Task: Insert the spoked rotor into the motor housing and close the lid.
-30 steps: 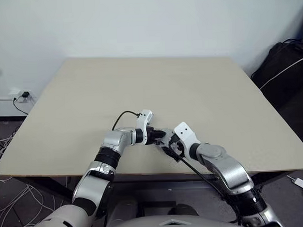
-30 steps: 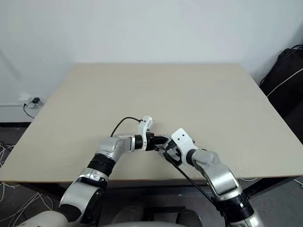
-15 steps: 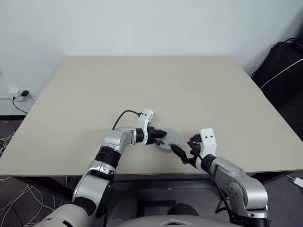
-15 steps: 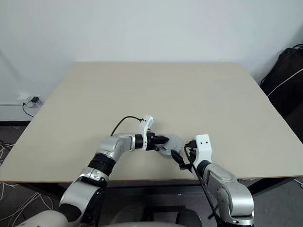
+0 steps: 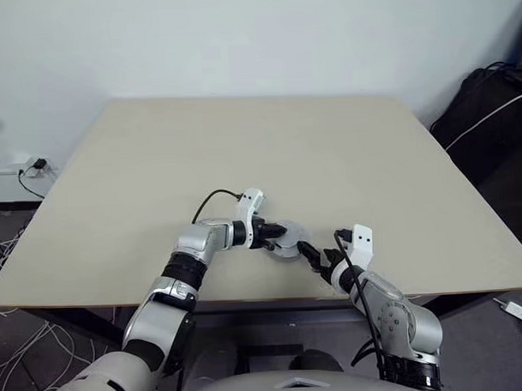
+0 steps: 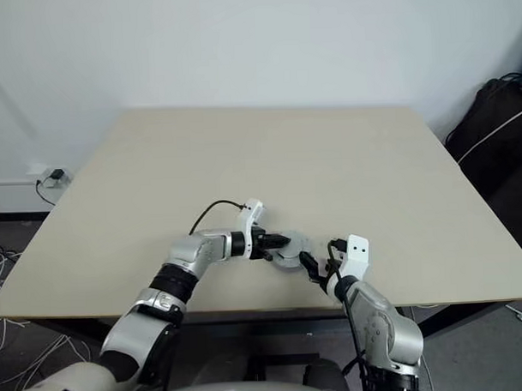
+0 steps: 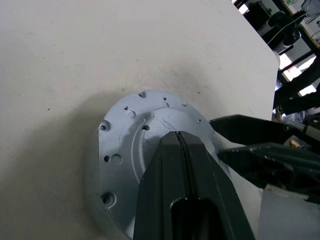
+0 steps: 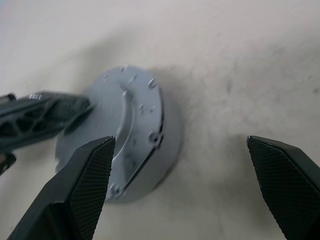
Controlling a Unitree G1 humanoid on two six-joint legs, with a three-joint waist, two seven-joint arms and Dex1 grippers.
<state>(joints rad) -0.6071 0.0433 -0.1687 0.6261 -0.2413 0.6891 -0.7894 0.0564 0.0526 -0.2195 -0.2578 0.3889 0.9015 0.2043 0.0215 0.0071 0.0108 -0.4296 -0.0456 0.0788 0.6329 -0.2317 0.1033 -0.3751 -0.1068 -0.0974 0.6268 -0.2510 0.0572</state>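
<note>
Resting near the front edge of the beige desk (image 5: 345, 158) is the closed assembly — the lid (image 7: 125, 150), smooth grey face up with small holes round its rim, seated flat on the motor housing (image 8: 167, 145), whose grey side wall shows beneath it. Left hand (image 5: 279, 232): fingers pressed together, tips lying on the lid's raised centre, gripping nothing. Right hand (image 5: 312, 255): fingers (image 8: 85, 185) spread wide and empty, just beside the assembly on its right — pointing at it, not touching.
</note>
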